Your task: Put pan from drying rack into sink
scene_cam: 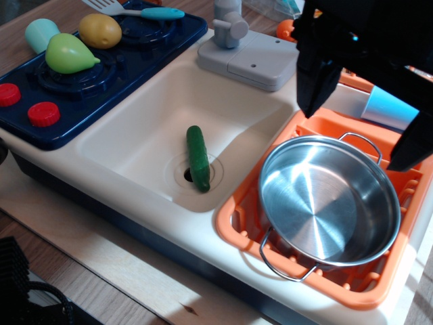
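A black robot gripper point(365, 101) hangs with its two fingers spread wide apart and nothing between them. Just below it, the stainless-steel pan point(329, 201) sits upright in the orange drying rack point(238, 217), its wire loop handles pointing to the near and far sides. To the gripper's left and lower lies the cream sink point(139, 132), where a green cucumber point(198, 158) rests over the drain. A grey faucet point(230, 24) stands left of the gripper, beyond the sink.
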